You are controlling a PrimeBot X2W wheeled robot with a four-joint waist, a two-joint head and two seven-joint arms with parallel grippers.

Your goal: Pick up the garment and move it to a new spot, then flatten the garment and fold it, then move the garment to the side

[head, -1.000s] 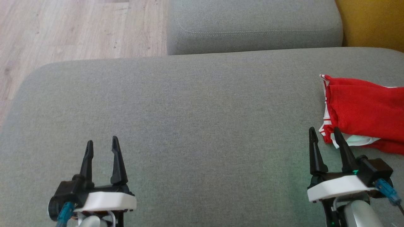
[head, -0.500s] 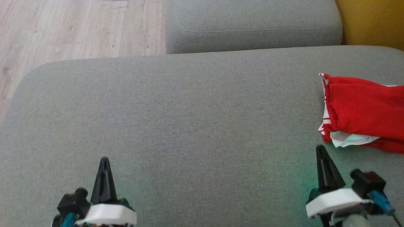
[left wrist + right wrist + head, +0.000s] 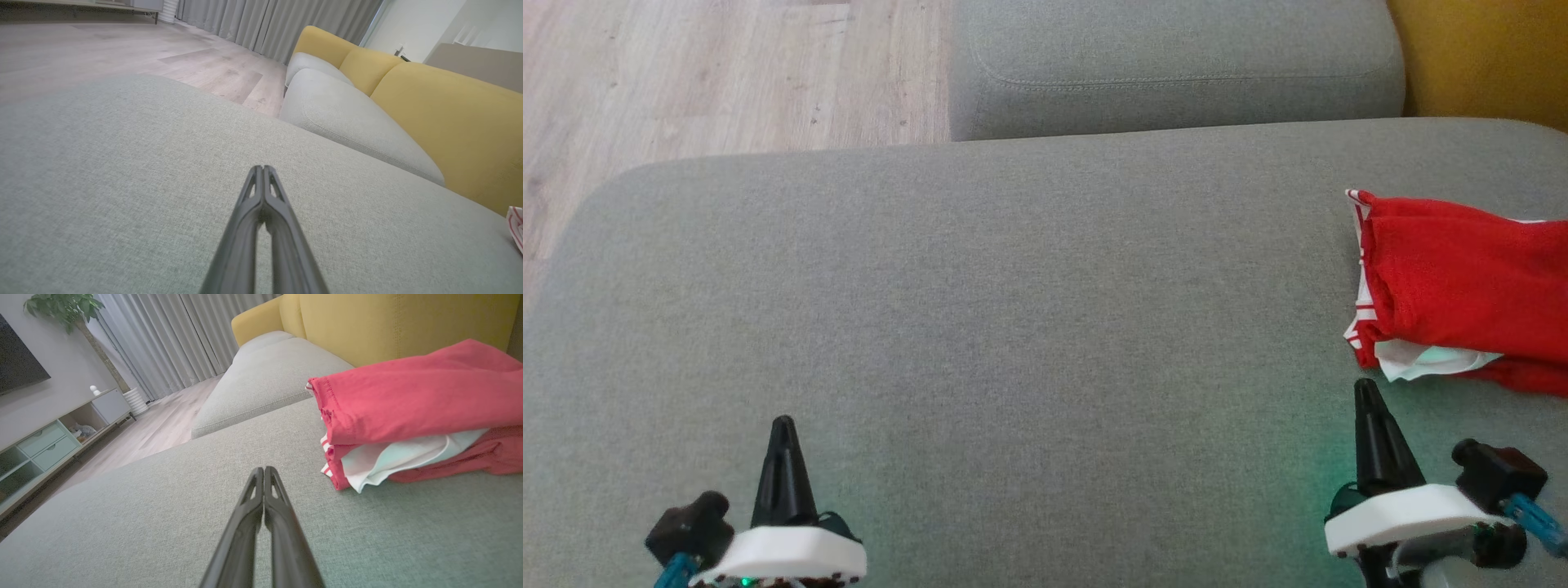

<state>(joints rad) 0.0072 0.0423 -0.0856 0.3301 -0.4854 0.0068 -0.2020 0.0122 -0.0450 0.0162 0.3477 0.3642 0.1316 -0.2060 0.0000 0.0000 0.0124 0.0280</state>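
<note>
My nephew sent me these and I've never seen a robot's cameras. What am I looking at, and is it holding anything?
This is a wheeled robot with two arms. The wide downward picture comes from a camera on its head. The other two come from cameras on its wrists, each looking along that arm's two long dark fingers. Both pairs of jaws are shut and hold nothing. Below them is a large grey fabric sofa cushion. On it, to the robot's right, lies a roughly folded red garment with white trim; the right jaws are close beside it, not touching. Beyond are a second grey cushion, a yellow sofa back and a pale wooden floor.
</note>
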